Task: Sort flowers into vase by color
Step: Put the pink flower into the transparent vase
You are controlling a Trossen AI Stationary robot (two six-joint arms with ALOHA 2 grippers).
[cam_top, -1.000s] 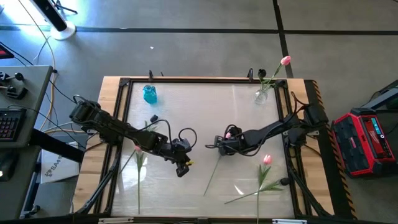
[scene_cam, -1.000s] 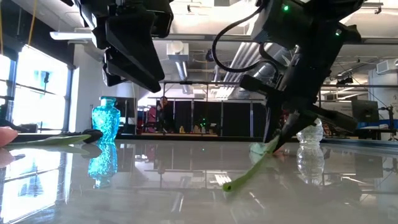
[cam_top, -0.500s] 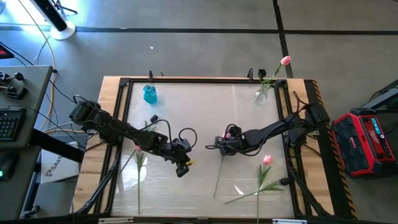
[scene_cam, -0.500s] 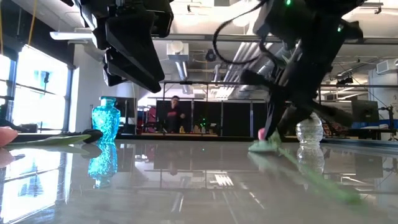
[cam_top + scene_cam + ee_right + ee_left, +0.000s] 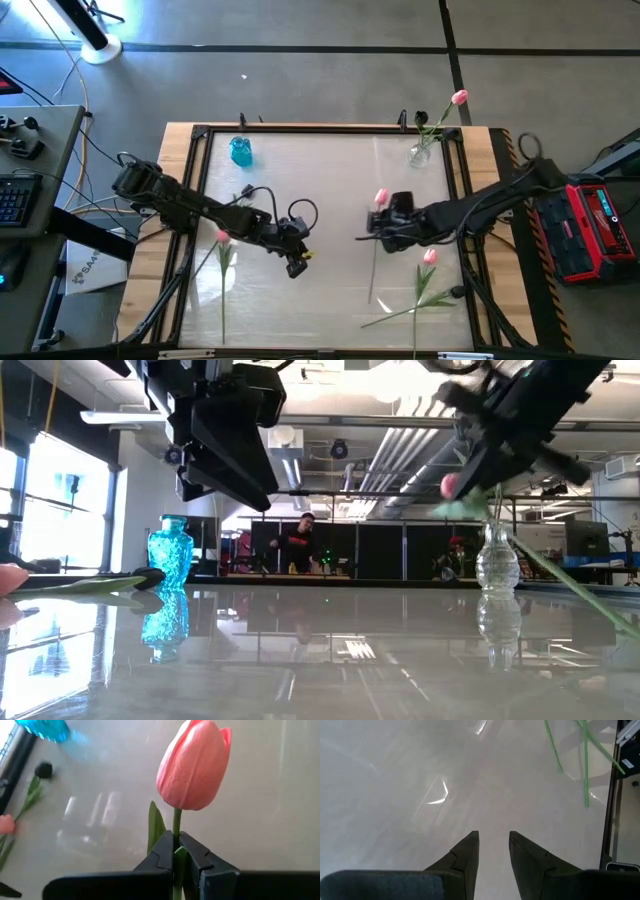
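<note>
The right gripper (image 5: 176, 851) was pinched on the thin green stem just below the bud of a pink artificial tulip (image 5: 192, 765), lifted off the pale table (image 5: 300, 180), some way from the clear glass vase (image 5: 421, 153) holding another pink tulip (image 5: 458, 98). The left gripper (image 5: 494, 851) hovered farther from that vase, its fingers slightly parted, holding nothing.

Two vases stand at the table's (image 5: 330, 160) far edge, one vase (image 5: 241, 151) on the left, the other vase (image 5: 420, 153) on the right with a flower (image 5: 446, 108) in it. A tulip (image 5: 222, 262) lies near the left edge. Another tulip (image 5: 424, 283) lies front right.
</note>
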